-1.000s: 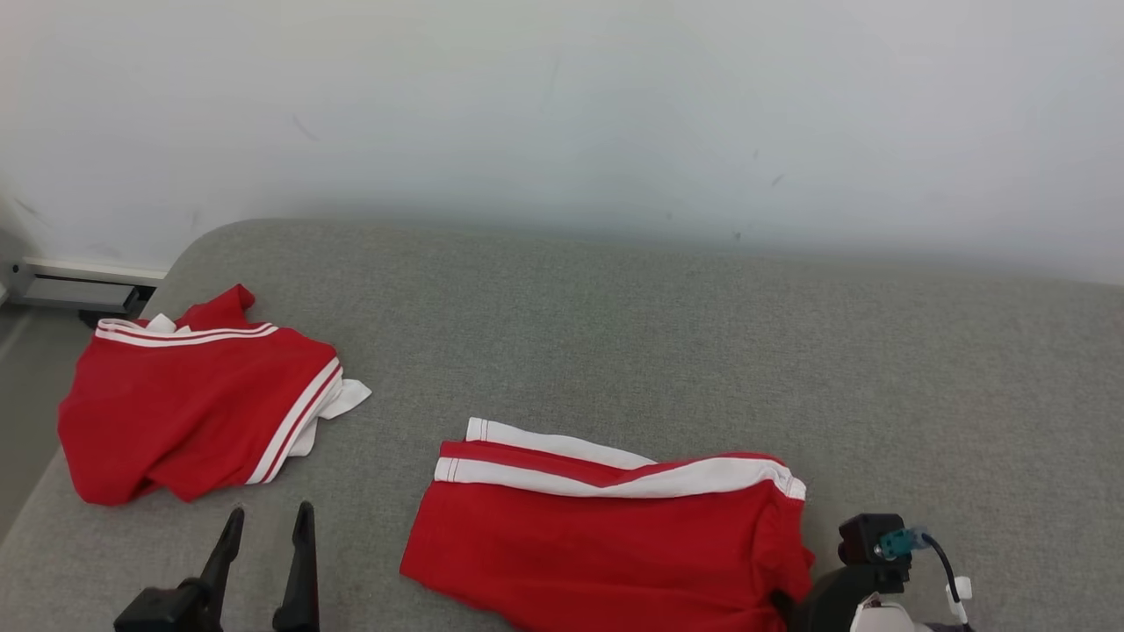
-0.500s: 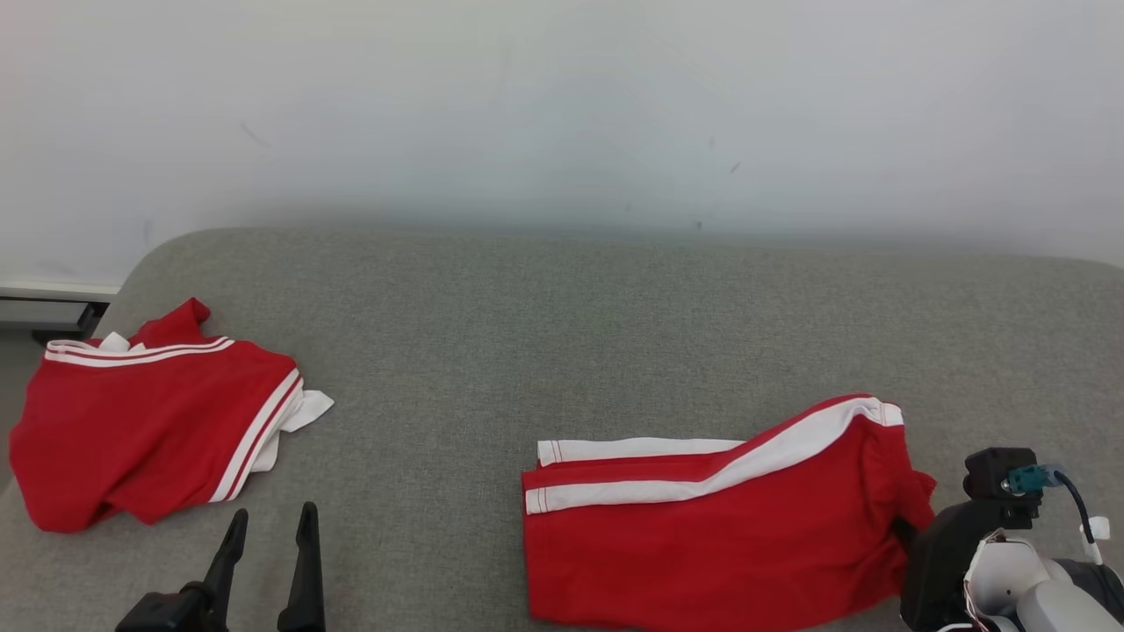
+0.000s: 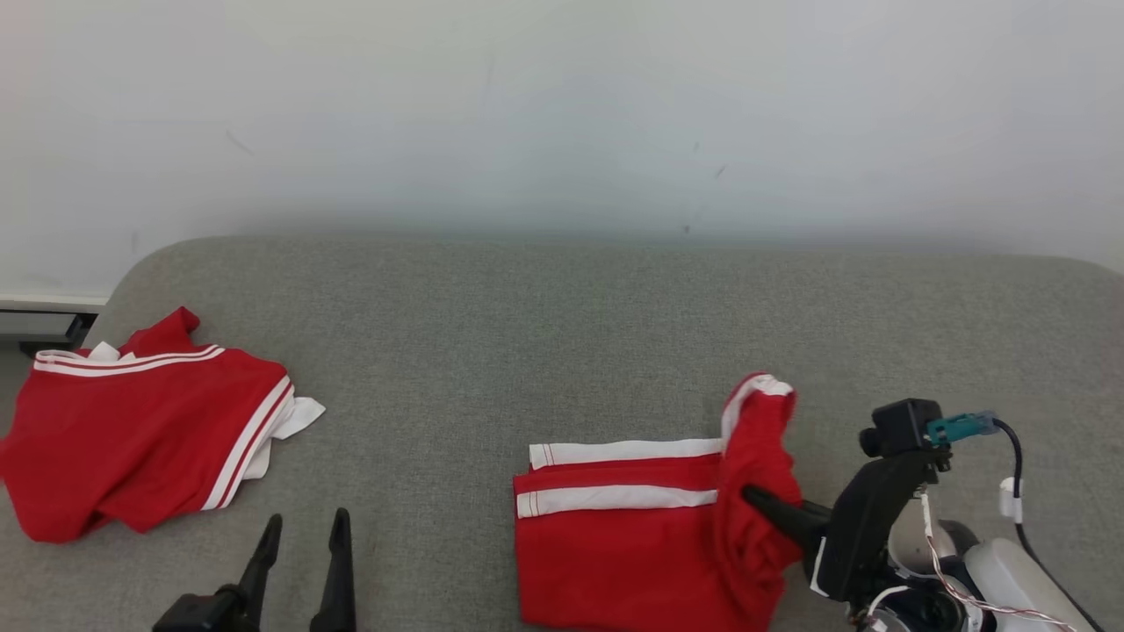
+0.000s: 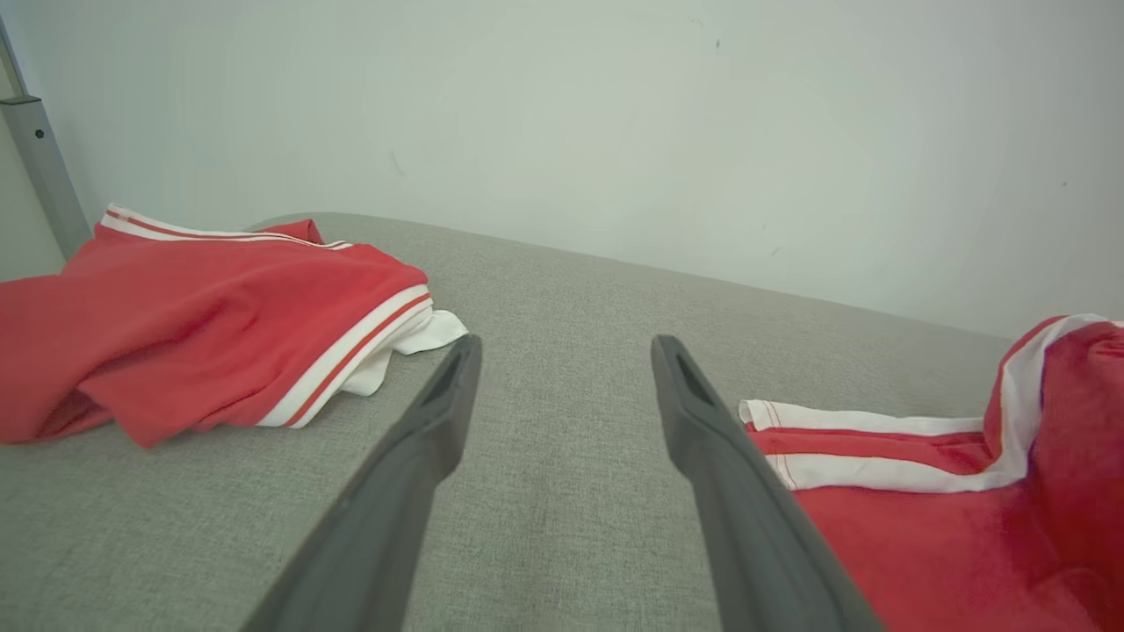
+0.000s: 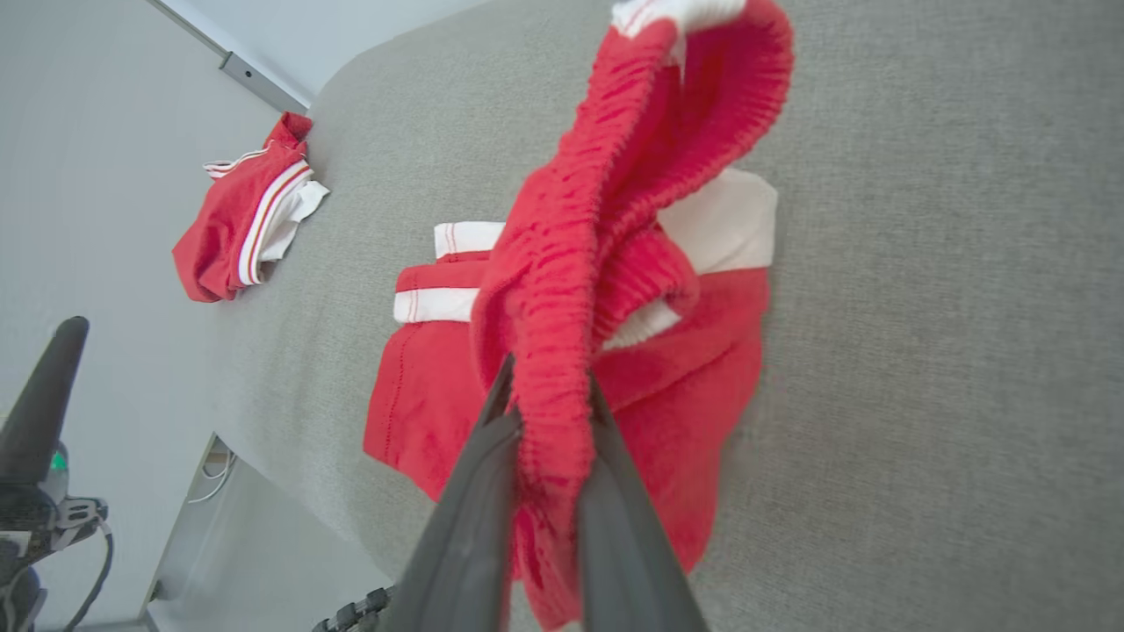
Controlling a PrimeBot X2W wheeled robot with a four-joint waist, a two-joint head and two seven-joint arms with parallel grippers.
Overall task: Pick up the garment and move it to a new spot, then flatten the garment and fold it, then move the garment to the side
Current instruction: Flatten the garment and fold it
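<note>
Head view: my right gripper (image 3: 755,500) holds the waistband end (image 3: 760,408) of the red shorts (image 3: 615,562) raised over their flat part on the grey cushion (image 3: 562,333); half a second ago this end lay stretched out, so the fold begins. Left wrist view: my left gripper (image 4: 566,351) hangs wide open, empty, beside the shorts. Right wrist view: my fingers (image 5: 465,509) pinch this ribbed end firmly

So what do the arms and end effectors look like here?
The left end effector and right end effector each have two long, dark, tapering fingers. Behind the right one: a black camera block, teal plug, black cable, pale forearm.
</note>
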